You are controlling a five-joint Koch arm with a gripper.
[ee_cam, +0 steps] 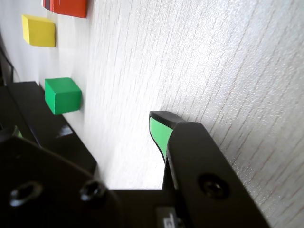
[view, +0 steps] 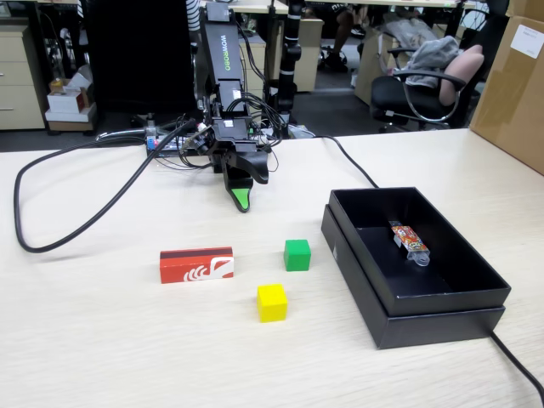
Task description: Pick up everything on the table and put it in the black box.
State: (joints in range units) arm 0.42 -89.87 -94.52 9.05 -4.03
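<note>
On the beige table (view: 102, 340) lie a red rectangular box (view: 196, 264) with a white logo, a small green cube (view: 297, 254) and a small yellow cube (view: 272, 303). The black box (view: 360, 270) stands to their right in the fixed view. My gripper (view: 248, 194) hangs low over the table behind them, well short of the cubes, open and empty. In the wrist view the green-padded finger (ee_cam: 160, 132) sits at the right. Ahead of it are the green cube (ee_cam: 62, 95), the yellow cube (ee_cam: 39, 31) and the red box's edge (ee_cam: 66, 5).
A colourful wrapped packet (view: 409, 241) lies inside the black box. A thick black cable (view: 76, 212) loops over the table's left side, and another (view: 518, 361) runs past the box's right corner. A tan carton (view: 514, 85) stands at the far right.
</note>
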